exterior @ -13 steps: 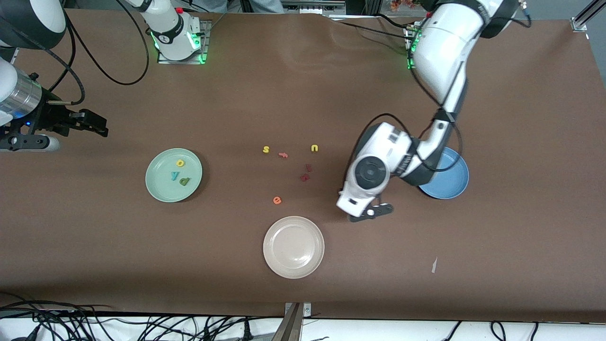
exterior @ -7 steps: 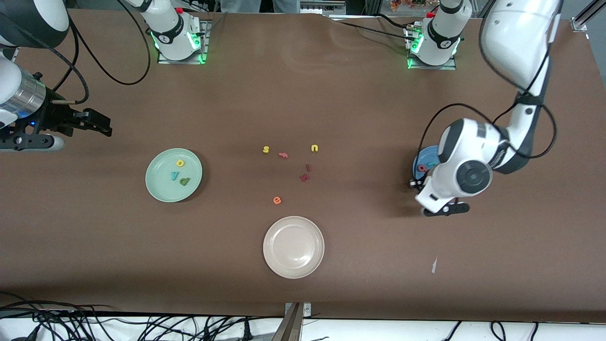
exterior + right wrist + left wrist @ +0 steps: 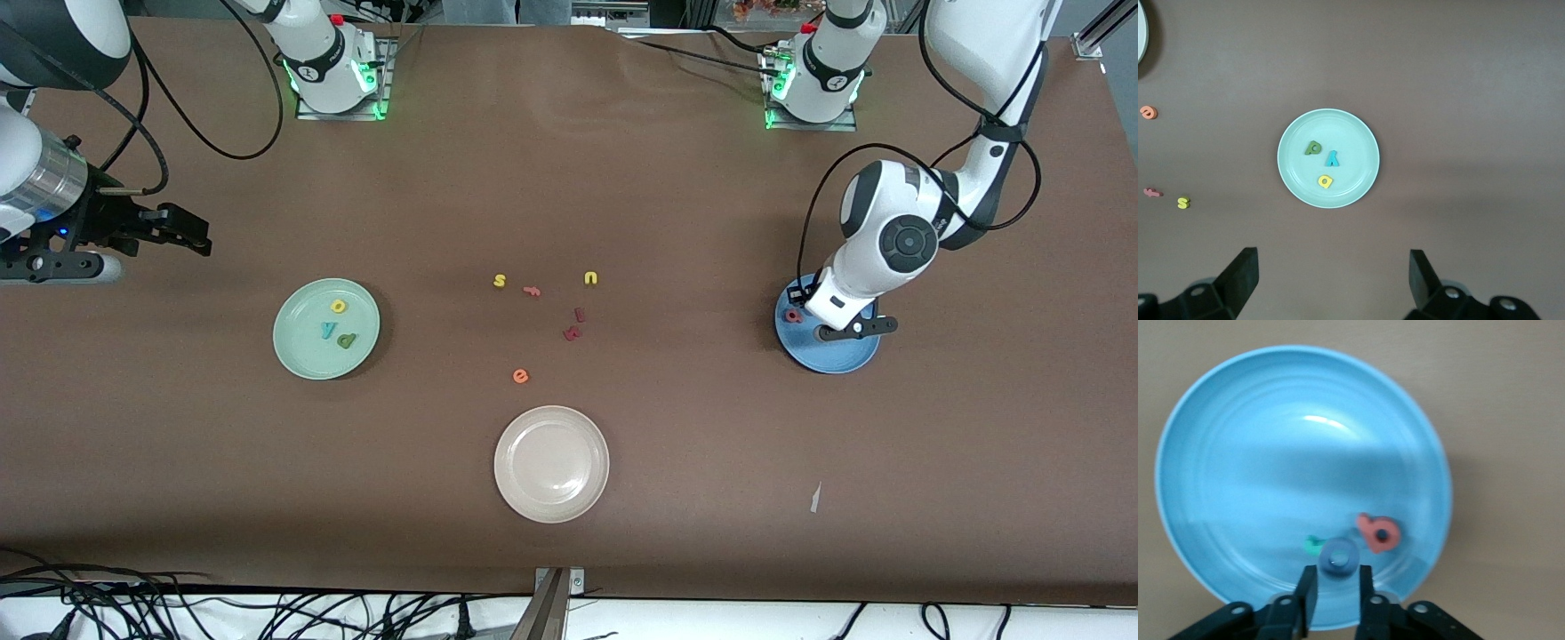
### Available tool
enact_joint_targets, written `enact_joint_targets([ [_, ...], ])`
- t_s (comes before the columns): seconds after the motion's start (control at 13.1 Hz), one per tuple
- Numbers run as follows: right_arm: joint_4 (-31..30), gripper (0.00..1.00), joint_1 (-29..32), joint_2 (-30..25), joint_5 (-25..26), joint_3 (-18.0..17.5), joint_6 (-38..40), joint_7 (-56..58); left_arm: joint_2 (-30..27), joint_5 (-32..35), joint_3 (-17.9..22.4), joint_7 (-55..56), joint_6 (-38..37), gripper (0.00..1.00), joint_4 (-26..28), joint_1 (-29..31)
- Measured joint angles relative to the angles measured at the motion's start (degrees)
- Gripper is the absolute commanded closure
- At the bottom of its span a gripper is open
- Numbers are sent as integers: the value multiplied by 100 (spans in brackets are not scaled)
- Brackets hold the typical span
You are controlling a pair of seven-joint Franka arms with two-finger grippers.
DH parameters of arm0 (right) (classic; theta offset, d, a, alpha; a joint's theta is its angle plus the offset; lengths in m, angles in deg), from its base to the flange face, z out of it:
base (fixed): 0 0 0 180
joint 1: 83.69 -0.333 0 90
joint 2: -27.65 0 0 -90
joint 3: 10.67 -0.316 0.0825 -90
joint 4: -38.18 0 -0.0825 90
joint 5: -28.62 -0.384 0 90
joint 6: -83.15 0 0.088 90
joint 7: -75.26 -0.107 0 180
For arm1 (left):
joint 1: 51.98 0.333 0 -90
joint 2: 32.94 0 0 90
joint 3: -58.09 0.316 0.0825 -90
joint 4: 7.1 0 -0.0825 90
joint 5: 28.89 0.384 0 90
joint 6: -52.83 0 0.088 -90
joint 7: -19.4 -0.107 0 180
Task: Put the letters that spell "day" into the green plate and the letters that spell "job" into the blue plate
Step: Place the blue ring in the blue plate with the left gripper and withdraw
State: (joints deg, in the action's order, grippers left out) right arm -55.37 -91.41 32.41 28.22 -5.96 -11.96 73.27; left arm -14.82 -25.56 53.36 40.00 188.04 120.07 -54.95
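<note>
On the bench (image 3: pixel 676 462), by the blue plate (image 3: pixel 1238 413): left tool (image 3: pixel 1333 590) above its rim, jaws narrowly apart around the blue o (image 3: pixel 1338 558), b (image 3: pixel 1379 533) and j (image 3: pixel 1313 545) beside it; release pending, then lift; right tool (image 3: pixel 1333 270) waits, gaping, above the green plate (image 3: pixel 1358 143) holding d, a, y.

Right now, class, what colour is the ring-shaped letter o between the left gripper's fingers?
Blue: the letter o shows best in the left wrist view, over the blue plate.
</note>
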Motion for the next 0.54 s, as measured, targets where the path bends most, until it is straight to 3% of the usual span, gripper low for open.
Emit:
enact_joint_targets([
  [0.15, 0, 0, -4, 0, 0, -1, 0, 0, -18, 0, 18, -6, -682, 0, -377, 199],
  [0.38, 0, 0, -22, 0, 0, -8, 0, 0, -47, 100, 20, -12, -2239, 0, -1587, 393],
  [0.54, 1, 0, -24, 0, 0, -9, 0, 1, -53, 114, 23, -15, -2618, 0, -2021, 606],
])
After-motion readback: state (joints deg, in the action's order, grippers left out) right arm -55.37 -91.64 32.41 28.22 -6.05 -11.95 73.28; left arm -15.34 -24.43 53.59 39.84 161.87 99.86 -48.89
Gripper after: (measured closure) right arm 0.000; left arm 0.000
